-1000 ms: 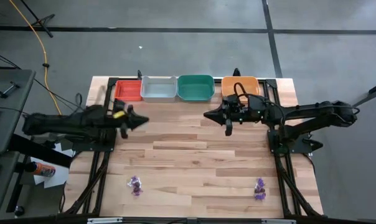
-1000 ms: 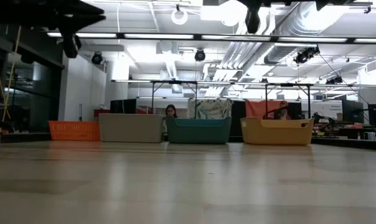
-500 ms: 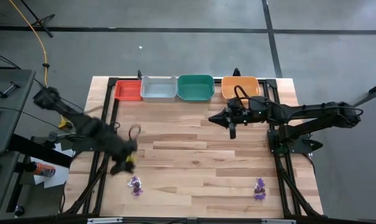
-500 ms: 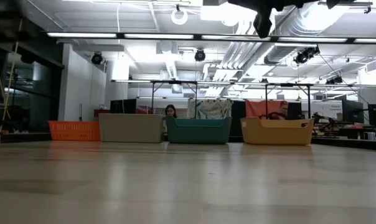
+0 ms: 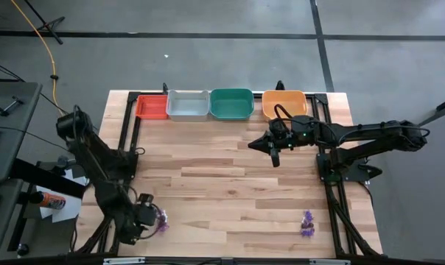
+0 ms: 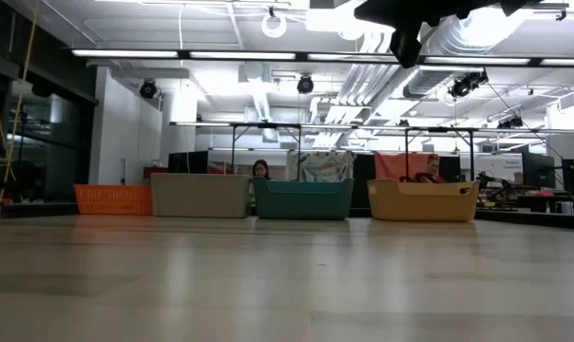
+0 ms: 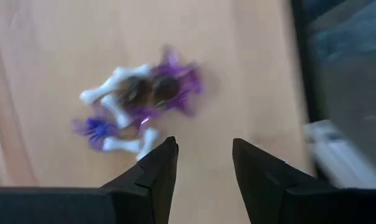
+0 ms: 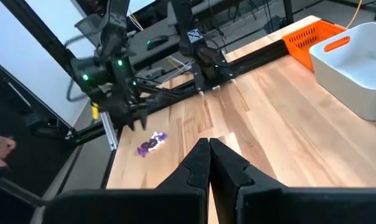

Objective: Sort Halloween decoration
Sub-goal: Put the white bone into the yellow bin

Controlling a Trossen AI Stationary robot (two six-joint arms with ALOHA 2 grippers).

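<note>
Purple-and-white Halloween trinkets lie in two heaps on the wooden desk point(image 5: 230, 184), at seven point(image 5: 161, 218) and five o'clock point(image 5: 306, 223); neither looks sorted. Left pincer point(image 7: 203, 158) hovers parted beside one; right pincer point(image 5: 275, 158) waits closed, empty.

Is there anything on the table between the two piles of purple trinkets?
No. In the high view, only bare wood lies between the left pile and the right pile.
</note>
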